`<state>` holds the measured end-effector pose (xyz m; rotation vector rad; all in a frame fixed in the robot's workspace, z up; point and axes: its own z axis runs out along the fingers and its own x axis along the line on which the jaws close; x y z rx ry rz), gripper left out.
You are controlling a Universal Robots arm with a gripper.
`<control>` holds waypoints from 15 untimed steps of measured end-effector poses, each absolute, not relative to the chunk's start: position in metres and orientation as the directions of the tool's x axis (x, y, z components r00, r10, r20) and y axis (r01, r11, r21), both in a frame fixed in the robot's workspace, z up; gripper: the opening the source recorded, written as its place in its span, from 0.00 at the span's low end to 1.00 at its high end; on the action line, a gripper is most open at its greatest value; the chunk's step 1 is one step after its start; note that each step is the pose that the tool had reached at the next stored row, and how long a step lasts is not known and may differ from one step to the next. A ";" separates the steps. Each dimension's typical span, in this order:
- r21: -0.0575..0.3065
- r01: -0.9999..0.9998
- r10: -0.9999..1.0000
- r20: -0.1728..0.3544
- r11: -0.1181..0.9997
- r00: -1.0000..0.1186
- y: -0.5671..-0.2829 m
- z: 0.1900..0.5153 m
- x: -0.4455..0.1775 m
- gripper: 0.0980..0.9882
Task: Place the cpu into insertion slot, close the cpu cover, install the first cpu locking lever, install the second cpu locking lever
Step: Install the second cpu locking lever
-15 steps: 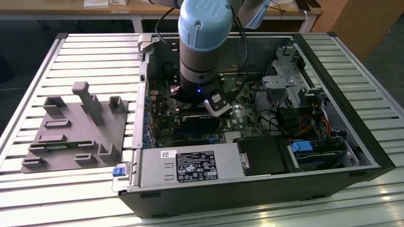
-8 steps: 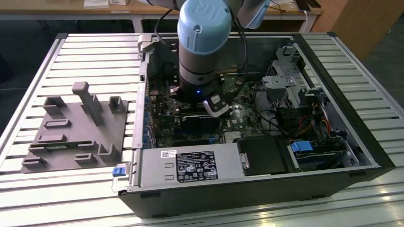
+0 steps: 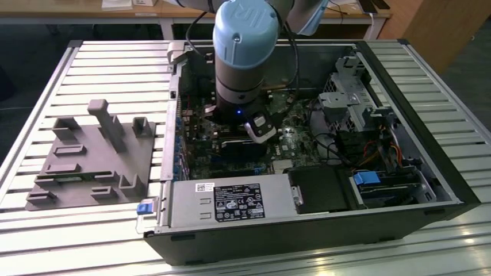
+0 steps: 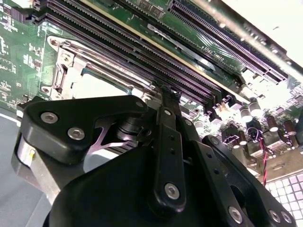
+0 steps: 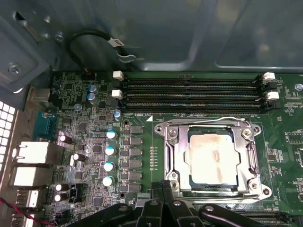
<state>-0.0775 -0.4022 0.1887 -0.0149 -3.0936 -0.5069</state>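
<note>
Exterior view: an open computer case [image 3: 429,190] is seen lying on a slatted metal worktop [image 3: 92,57], with a grey fixture block [image 3: 92,158] resting beside it toward the exterior view's left. The robot arm [image 3: 244,57] is lowered down at a slight tilt into the case, over the green motherboard [image 3: 295,144]. First wrist view: the cpu [image 5: 211,157], a pale silver square, is seen seated flat in the insertion slot [image 5: 211,191]. The cpu cover [image 5: 173,151], a silver frame, is laid down around the chip, with a thin wire lever [image 5: 227,120] running along its edge beside the long black memory slots [image 5: 189,94]. The black tips of the hand [image 5: 163,196] are seen pressed together with nothing between them, just beside the socket's near edge. Second wrist view: the hand's black linkage [image 4: 165,156] is seen close up, its fingers [image 4: 168,101] drawn together just over the board, next to the socket frame.
</note>
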 end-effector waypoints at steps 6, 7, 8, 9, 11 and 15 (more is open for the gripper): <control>0.319 0.011 0.008 0.008 0.948 -1.000 -0.402 0.189 -0.079 0.01; 0.319 0.010 0.008 0.008 0.948 -1.000 -0.402 0.189 -0.079 0.01; 0.319 0.010 0.008 0.008 0.948 -1.000 -0.402 0.190 -0.080 0.01; 0.319 0.010 0.008 0.008 0.948 -1.000 -0.402 0.190 -0.080 0.01; 0.320 0.010 0.008 0.008 0.948 -1.000 -0.402 0.191 -0.080 0.01; 0.319 0.010 0.008 0.008 0.948 -1.000 -0.402 0.194 -0.080 0.01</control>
